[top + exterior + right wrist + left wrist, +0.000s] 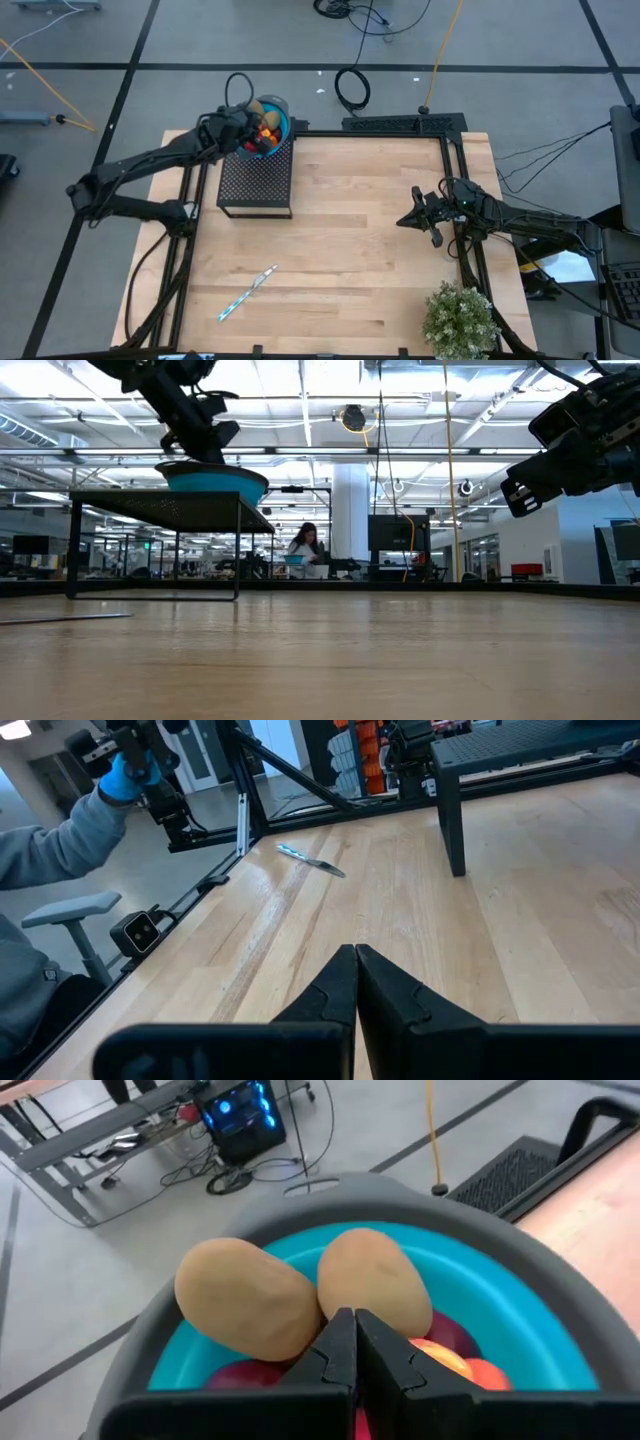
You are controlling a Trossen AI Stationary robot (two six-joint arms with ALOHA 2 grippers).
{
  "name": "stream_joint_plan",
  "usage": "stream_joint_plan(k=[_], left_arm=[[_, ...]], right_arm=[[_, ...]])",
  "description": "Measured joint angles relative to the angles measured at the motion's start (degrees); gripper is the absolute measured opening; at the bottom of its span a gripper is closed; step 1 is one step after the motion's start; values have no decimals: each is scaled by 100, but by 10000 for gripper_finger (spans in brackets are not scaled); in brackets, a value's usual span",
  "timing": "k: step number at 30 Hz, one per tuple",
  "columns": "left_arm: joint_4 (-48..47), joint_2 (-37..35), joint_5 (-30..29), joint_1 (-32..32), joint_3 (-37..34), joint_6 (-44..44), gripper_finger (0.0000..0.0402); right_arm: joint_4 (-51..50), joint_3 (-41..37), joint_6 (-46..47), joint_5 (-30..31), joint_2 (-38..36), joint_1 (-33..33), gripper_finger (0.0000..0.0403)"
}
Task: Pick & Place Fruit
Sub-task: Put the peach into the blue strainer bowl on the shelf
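A blue bowl (pixel 281 113) with a grey rim (pixel 330 1195) stands on a black mesh stand (pixel 255 180) at the table's far left. It holds the fruit: two tan ovals (pixel 245 1295) (pixel 375 1280), dark red pieces (pixel 245 1375) and orange pieces (pixel 470 1370). My left gripper (pixel 353 1342) is shut and points slantwise down into the bowl, its tips right in front of the two ovals. My right gripper (pixel 410 220) waits shut above the table's right side, holding nothing. My left gripper's shut fingertips (pixel 335 1345) stand at the seam between the two tan ovals, slanting down from the table's left. Whether they touch the fruit I cannot tell. Nothing is between the fingers.
A thin silver-blue stick (pixel 248 292) lies on the wood near the front left. A bushy green plant (pixel 460 318) stands at the front right corner. The stand's legs (pixel 238 550) rise from the table. A person's gloved hand (pixel 120 775) shows beyond the table's edge.
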Motion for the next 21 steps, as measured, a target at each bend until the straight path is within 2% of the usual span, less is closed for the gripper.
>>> stream_joint_plan(k=[13, 21], left_arm=[[114, 160, -38, 131, 0, 6, 1], [156, 157, -31, 131, 0, 20, 30]], right_arm=[[0, 0, 0, 0, 0, 0, 0], [0, 0, 0, 0, 0, 0, 0]])
